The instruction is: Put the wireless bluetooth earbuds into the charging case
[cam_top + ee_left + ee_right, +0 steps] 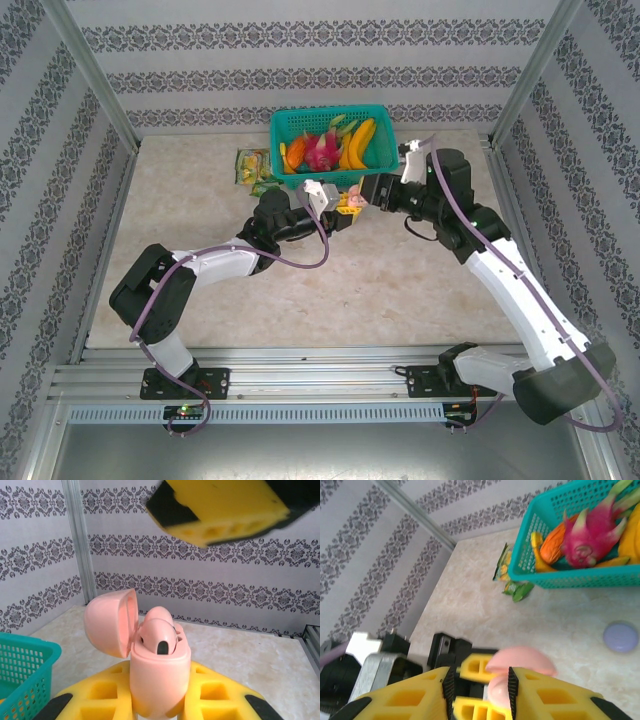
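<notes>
The pale pink plastic earbud (159, 636) sits in the mouth of the pale pink rounded charging case (160, 680) in the left wrist view. It stands proud of the rim rather than sunk, and a second rounded pink shape rises just behind it. The hinged lid (111, 622) stands open to the left. The blocky yellow left fingers (212, 700) are clamped on the case's lower body and hold it upright. One of the right fingers (220, 510) hangs above, apart from the bud. To seat the bud well, I judge, the press should come straight down on its crown, clear of the lid, with the left grip firm.

From the right wrist, the right fingers stand parted with nothing pinched, and the lid shows beyond the gap. A lilac round disc (620, 636) lies on the pale stone-patterned table (560, 625) near the teal plastic basket (560, 577) of fruit. Green snack packets (506, 575) lie beside the basket's corner.

From above, both arms meet just in front of the basket's wall. Open table lies toward the bases, so that way looks safest for backing off.
</notes>
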Robot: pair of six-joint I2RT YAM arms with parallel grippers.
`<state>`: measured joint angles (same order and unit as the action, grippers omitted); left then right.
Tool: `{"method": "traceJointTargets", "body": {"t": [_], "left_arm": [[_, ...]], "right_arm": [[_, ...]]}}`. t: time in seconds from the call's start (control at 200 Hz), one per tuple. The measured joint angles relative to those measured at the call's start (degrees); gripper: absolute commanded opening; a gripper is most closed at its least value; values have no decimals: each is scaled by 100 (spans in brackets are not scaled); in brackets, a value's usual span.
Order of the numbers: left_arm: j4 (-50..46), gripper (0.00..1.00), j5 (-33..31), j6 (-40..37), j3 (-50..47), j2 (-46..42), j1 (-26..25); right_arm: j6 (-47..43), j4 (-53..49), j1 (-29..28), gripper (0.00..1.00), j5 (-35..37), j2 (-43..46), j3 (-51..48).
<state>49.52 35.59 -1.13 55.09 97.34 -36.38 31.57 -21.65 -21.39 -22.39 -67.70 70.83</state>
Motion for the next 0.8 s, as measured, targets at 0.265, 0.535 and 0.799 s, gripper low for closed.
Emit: {"method": "traceJointTargets", "body": {"t": [0.265, 0.535, 0.799], "left_arm": [[20, 0, 44, 7, -13, 0, 2], [17, 0, 26, 44, -72, 2, 13], [42, 0, -92, 201, -90, 7, 87]], "right_arm": [[-127, -4, 94, 37, 44, -1220, 660], [-341, -282, -68, 35, 44, -1519, 741], [-387, -385, -164, 35, 98, -614, 166]]}}
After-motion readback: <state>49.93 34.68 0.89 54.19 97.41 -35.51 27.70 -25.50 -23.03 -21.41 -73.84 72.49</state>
